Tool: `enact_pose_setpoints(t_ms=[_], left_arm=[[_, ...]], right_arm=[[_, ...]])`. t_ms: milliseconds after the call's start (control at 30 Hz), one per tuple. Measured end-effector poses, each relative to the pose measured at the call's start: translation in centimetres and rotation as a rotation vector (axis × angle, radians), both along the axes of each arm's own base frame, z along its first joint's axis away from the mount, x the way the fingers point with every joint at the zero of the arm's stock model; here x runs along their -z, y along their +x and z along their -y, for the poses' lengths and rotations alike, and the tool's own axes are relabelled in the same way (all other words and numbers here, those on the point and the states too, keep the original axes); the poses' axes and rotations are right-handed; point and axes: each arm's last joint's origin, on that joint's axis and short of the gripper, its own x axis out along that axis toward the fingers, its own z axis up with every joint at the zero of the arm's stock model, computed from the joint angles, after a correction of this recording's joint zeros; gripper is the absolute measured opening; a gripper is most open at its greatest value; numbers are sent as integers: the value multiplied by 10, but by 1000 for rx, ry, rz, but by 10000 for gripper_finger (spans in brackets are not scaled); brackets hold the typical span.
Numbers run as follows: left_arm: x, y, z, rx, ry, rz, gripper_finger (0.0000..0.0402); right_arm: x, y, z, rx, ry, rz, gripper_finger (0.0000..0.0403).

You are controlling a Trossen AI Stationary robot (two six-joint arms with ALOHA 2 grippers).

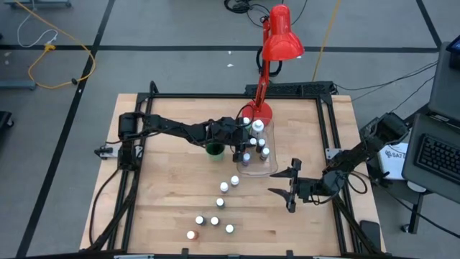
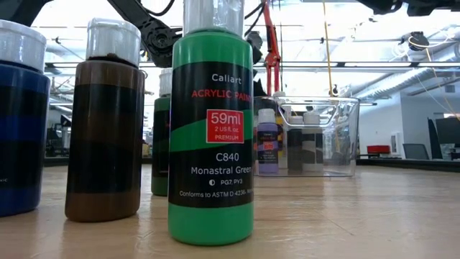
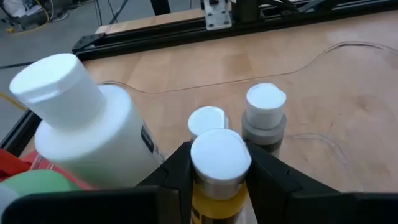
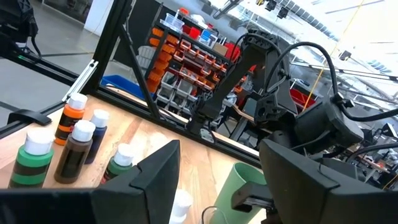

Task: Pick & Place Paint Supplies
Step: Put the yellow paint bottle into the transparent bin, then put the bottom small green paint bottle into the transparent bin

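My left gripper (image 1: 239, 152) reaches into the clear bin (image 1: 267, 167) and is shut on a yellow, white-capped paint bottle (image 3: 219, 162). In the bin beside it are a large white bottle (image 3: 87, 137), tilted, a grey-bodied bottle (image 3: 265, 121) and another white cap (image 3: 207, 119). Several small bottles (image 1: 220, 203) stand on the table in front of the bin; in the low view they include a green one (image 2: 210, 137), a brown one (image 2: 104, 122) and a blue one (image 2: 21, 122). My right gripper (image 1: 291, 184) is open and empty to the right of the bin. I see no brushes. My left gripper pinches the yellow bottle between its two fingers (image 3: 177, 177), just below the white cap at the bottle's upper body (image 3: 214, 196). The bottle is upright in the hold. The gripper hides its bottom, so I cannot tell whether it rests on the bin's floor.
A green cup (image 1: 213, 150) stands at the bin's left, close to my left arm. A red desk lamp (image 1: 282, 36) has its base (image 1: 260, 111) at the bin's far side. Black rails (image 1: 327, 129) frame the table. Bare wood lies at the near left (image 1: 158, 208).
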Motion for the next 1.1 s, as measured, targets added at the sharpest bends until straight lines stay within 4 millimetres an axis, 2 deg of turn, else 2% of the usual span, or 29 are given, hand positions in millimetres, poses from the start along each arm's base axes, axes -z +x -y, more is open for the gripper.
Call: enact_pose_setpoints(t_ms=[267, 567, 667, 733, 800, 867, 1000, 1100], left_arm=[[0, 0, 0, -18, -39, 4, 149], [-2, 1, 0, -17, -36, 15, 155], [-16, -3, 2, 1, -28, 47, 156], [-40, -10, 6, 46, -10, 92, 156], [-72, -24, 14, 90, 7, 121, 156], [-110, -48, 25, 117, 15, 141, 156], [-178, -122, 48, 140, -56, 137, 156], [-200, -180, 65, 157, -111, 85, 148]], right_arm=[[0, 0, 0, -1, -1, -1, 212], [0, 0, 0, -2, 10, -1, 212], [0, 0, 0, -2, 10, -1, 212], [1, 0, 0, -2, 7, -5, 212], [1, 0, 0, -2, 7, -5, 212], [1, 0, 0, -2, 4, -8, 212], [2, 0, 0, -3, 10, -14, 212], [2, 0, 0, -3, 11, -15, 212]])
